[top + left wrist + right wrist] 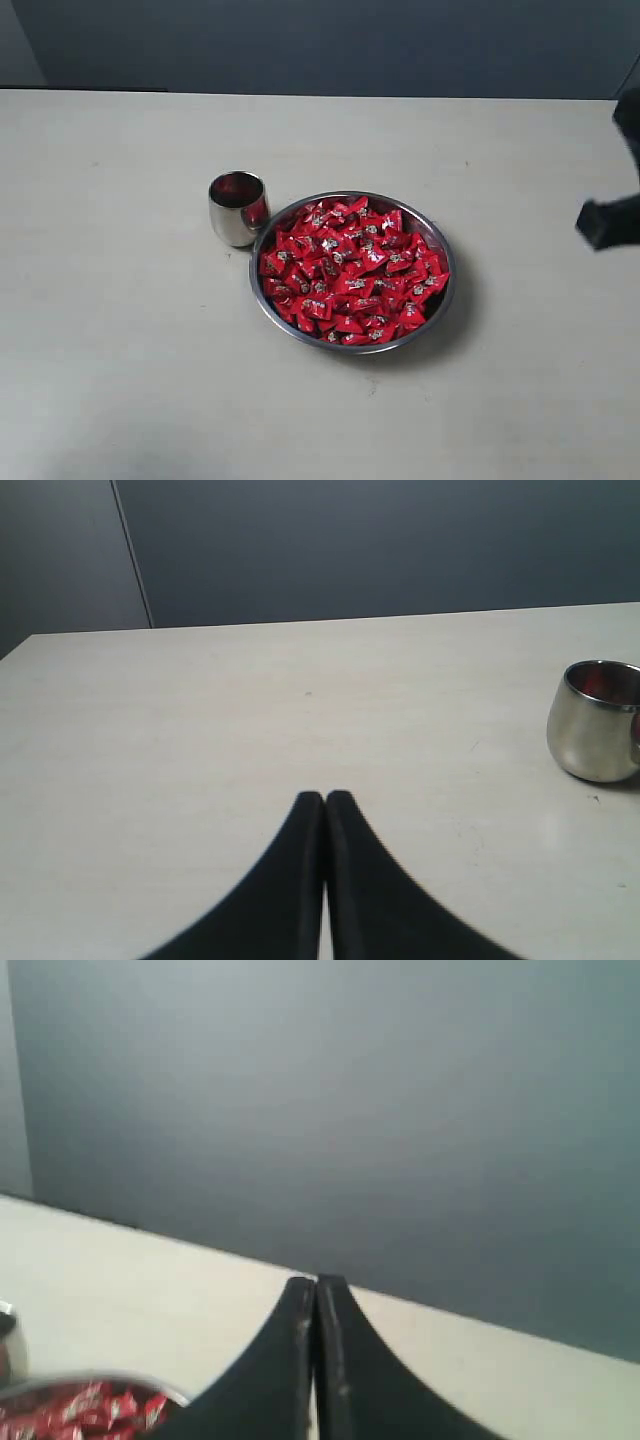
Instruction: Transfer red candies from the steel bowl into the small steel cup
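Note:
The wide steel bowl [447, 285] sits near the table's middle, heaped with red candies [350, 270]. Touching or nearly touching its left rim stands the small steel cup [238, 208], upright, its inside reflecting red. The cup [598, 722] also shows in the left wrist view, off to one side of my left gripper [325, 798], which is shut and holds nothing. My right gripper [316, 1282] is shut and empty too; the bowl's rim [60, 1381] and some candies [85, 1410] show beside it. In the exterior view a dark part of the right arm [610, 222] hangs at the right edge.
The pale table [120, 330] runs to a dark wall at the back [320, 45]. Nothing else stands on it in these views.

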